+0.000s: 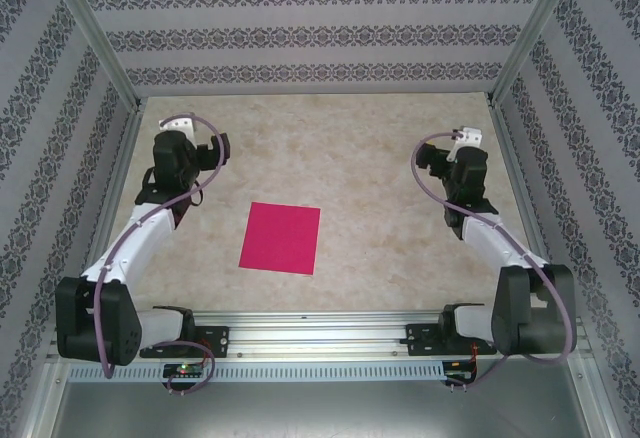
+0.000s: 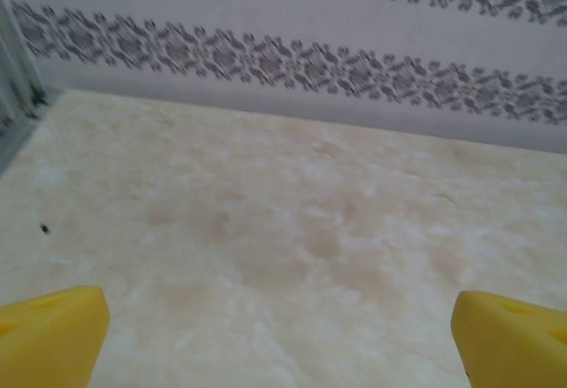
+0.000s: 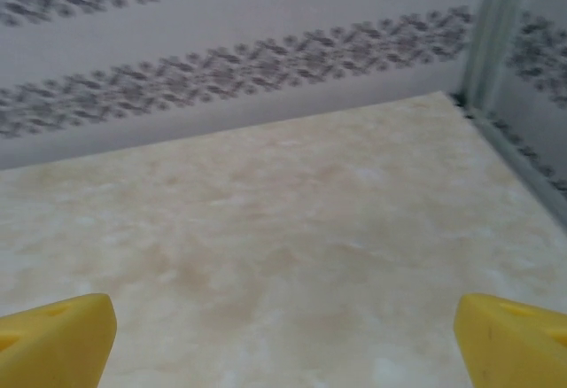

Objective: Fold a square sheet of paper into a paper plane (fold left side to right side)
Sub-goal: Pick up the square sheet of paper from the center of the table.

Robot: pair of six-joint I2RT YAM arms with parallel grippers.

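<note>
The square sheet of paper [image 1: 280,239] is bright magenta-pink and lies flat on the beige table, near the middle and toward the front; I see no fold in it. My left gripper [image 1: 188,143] hovers at the left, well behind and to the left of the sheet. In the left wrist view it [image 2: 283,344] is open, its yellow fingertips [image 2: 49,335] wide apart over bare table. My right gripper [image 1: 462,150] is at the far right, away from the sheet. It [image 3: 283,344] is open too, with yellow fingertips [image 3: 53,339] spread and nothing between them.
Patterned walls [image 1: 300,28] close in the table at the back and both sides, with metal corner posts [image 1: 95,33]. A metal rail [image 1: 320,330] carrying both arm bases runs along the near edge. The sheet [image 1: 350,148] lies between the two arms, with bare tabletop around it.
</note>
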